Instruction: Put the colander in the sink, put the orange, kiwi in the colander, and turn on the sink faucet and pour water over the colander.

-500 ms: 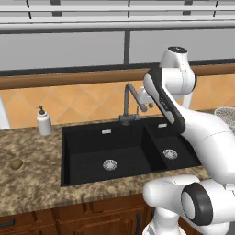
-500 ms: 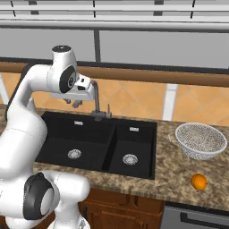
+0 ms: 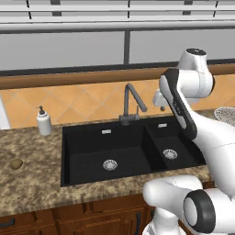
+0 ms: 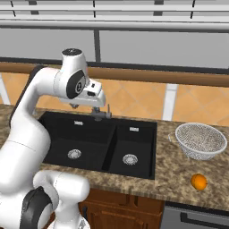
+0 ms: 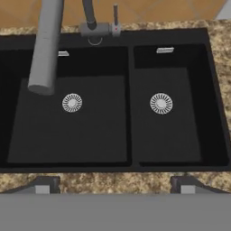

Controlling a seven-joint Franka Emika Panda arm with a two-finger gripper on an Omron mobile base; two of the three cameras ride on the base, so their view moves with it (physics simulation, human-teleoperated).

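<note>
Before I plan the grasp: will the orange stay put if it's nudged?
Probably not. The orange is a round ball lying free on the flat counter, so it would likely roll. It looks small and smooth, so it may slip between the jaws.

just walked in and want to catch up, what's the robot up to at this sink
The white arm's hand hangs open above the black double-basin sink, holding nothing. Both basins are empty and no water runs from the faucet. The colander sits on the counter right of the sink, with the orange on the counter in front of it, apart from it. The kiwi lies on the counter left of the sink, in front of the soap dispenser. Nothing has gone into the sink yet.
</note>
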